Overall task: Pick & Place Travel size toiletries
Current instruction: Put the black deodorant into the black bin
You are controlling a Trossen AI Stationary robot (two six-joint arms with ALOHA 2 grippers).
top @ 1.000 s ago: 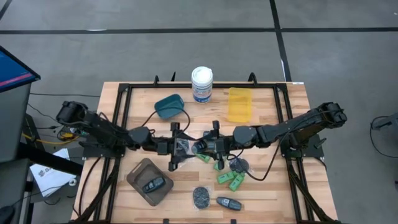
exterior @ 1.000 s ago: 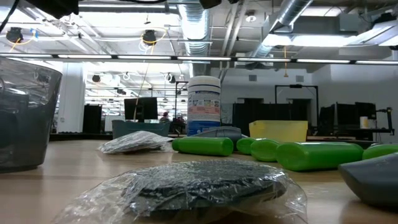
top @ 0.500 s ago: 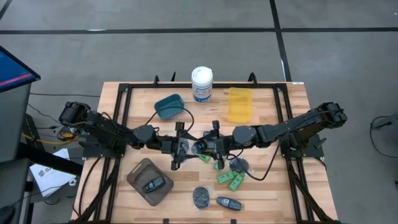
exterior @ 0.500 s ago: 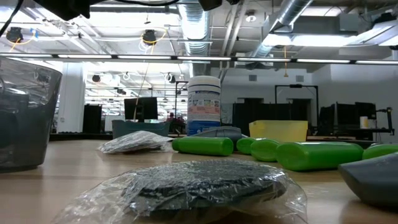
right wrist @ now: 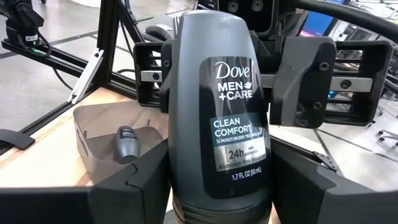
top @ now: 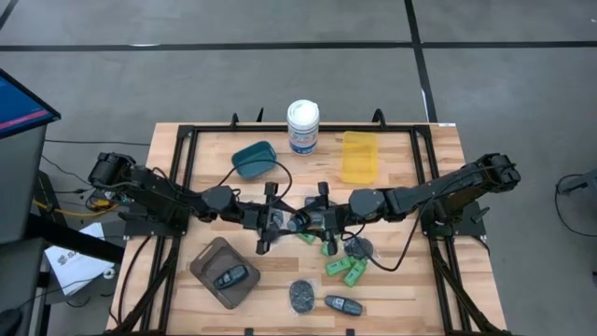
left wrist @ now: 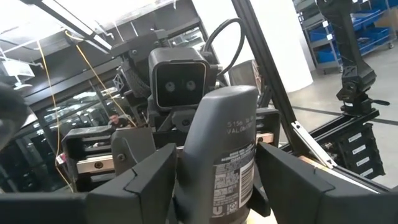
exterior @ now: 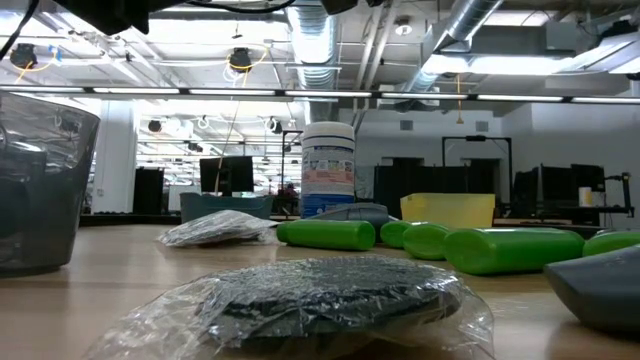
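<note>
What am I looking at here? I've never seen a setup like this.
Two dark robot arms work at a wooden table. One picture looks straight down, one looks level across the tabletop, and two come from cameras on the arms' wrists. On the table lie green mini bottles, a wrapped round piece and a brown tray with one small dark bottle in it, plus a white canister. Above the middle, the right gripper holds a grey deodorant bottle between its fingers. The left gripper is at the same bottle, probably for a handover.
</note>
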